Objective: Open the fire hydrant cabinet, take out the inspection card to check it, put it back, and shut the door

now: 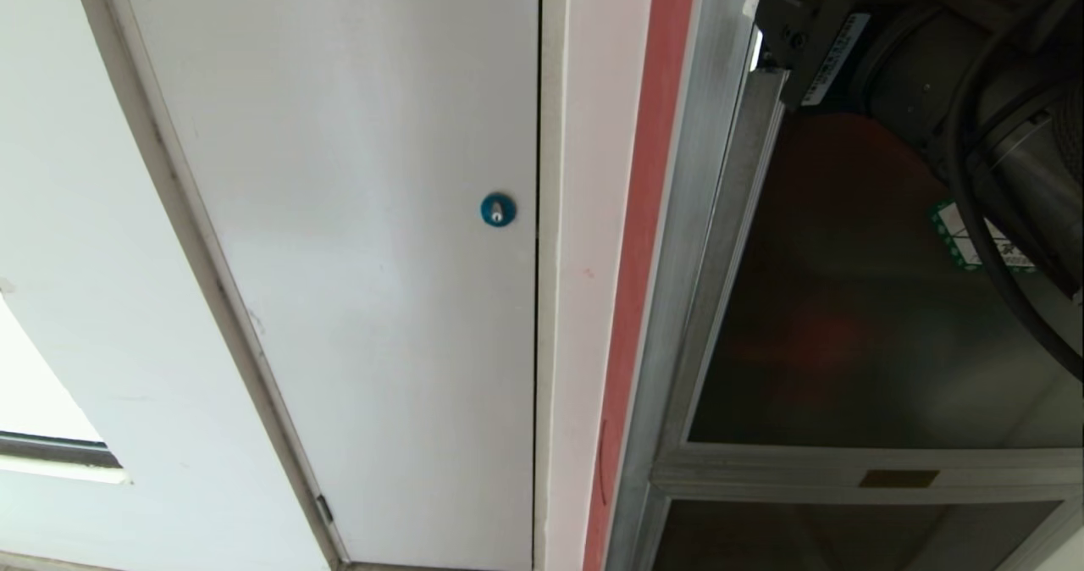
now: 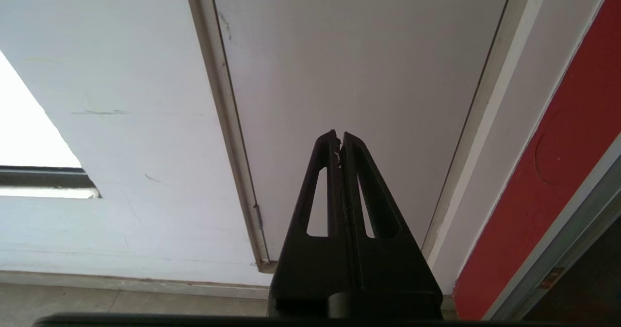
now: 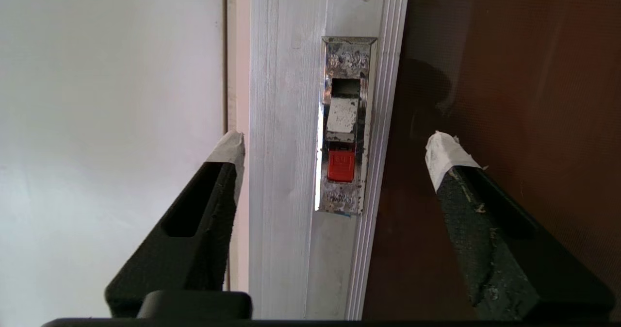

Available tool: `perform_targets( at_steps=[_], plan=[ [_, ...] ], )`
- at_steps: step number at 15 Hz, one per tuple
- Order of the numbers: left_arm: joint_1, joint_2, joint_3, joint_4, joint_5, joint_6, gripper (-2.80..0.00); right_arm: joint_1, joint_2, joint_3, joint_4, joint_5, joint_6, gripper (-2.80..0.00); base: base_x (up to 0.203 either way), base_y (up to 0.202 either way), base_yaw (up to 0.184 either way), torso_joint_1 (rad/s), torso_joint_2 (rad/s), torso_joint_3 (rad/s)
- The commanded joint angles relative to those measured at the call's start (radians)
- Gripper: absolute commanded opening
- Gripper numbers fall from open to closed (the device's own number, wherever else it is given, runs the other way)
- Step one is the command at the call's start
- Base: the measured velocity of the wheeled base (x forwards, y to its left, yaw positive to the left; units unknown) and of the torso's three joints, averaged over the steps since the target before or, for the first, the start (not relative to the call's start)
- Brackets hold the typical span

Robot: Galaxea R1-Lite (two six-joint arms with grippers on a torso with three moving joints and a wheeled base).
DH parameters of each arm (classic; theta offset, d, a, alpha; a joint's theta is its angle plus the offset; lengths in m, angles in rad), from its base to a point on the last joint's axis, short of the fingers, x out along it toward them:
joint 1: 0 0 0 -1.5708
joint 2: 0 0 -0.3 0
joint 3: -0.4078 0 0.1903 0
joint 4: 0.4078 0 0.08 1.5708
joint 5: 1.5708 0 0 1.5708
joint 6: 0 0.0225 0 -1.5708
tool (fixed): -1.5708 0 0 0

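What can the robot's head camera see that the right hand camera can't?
Only the head view shows the white panel with its blue round lock, and the green-bordered sticker on the glass. Only the right wrist view shows the small red latch in the door's silver frame, with the right gripper open, one taped finger to each side of it. Both show the door with its dark tinted glass and a white surface beside it.

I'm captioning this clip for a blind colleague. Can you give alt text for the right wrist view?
The right gripper has its tape-tipped fingers spread wide on either side of the small red latch in the door frame, touching nothing. Dark tinted glass lies on one side, a white wall on the other.
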Motion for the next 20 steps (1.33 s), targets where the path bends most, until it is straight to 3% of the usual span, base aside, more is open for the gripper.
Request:
perform_targets(
  at_steps=[1,13,14,20],
  plan=[
    [0.0,0.0,0.012,-0.001,0.0,0.0,-2.8,-0.011,0.003,-0.036,0.023,-0.003,-0.003,0.0,0.0,0.0,0.0,0.0,0.0,0.0],
    [0.0,0.0,0.012,-0.001,0.0,0.0,-2.8,-0.082,0.098,-0.131,0.041,-0.003,-0.01,0.0,0.0,0.0,0.0,0.0,0.0,0.0],
    [0.0,0.0,0.012,-0.001,0.0,0.0,-2.8,-0.084,0.101,-0.138,0.042,-0.002,-0.01,-2.8,0.0,0.0,0.0,0.0,0.0,0.0],
    [0.0,0.0,0.012,-0.001,0.0,0.0,-2.8,-0.083,0.111,-0.131,0.044,-0.002,-0.01,-2.8,0.0,0.0,0.0,0.0,0.0,0.0]
  ],
)
